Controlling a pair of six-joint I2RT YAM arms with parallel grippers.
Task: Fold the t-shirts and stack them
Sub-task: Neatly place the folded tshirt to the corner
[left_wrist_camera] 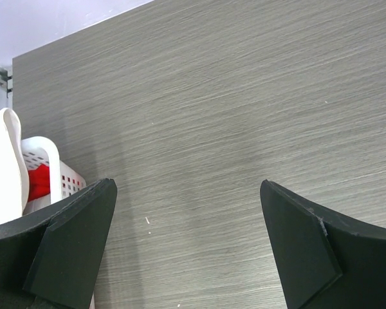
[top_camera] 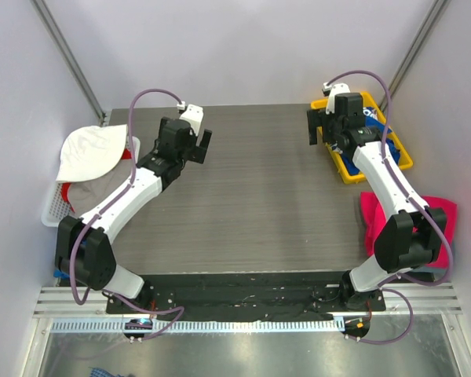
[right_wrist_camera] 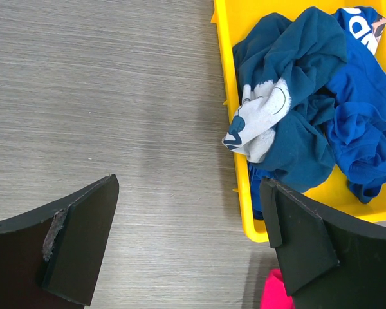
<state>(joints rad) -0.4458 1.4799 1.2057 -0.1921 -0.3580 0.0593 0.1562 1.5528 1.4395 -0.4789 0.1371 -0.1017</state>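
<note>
T-shirts (right_wrist_camera: pixel 309 109), the blue ones, lie crumpled in the yellow bin (right_wrist_camera: pixel 226 58) at the table's far right. A pink shirt (top_camera: pixel 443 216) lies flat beside my right arm. My left gripper (left_wrist_camera: pixel 186 193) and right gripper (right_wrist_camera: pixel 186 187) both stand wide open, holding nothing, above the table (top_camera: pixel 259 196). I judge this is the first pick. Next I'd swing the right gripper over the bin, drop onto the heap and pinch one shirt only.
</note>
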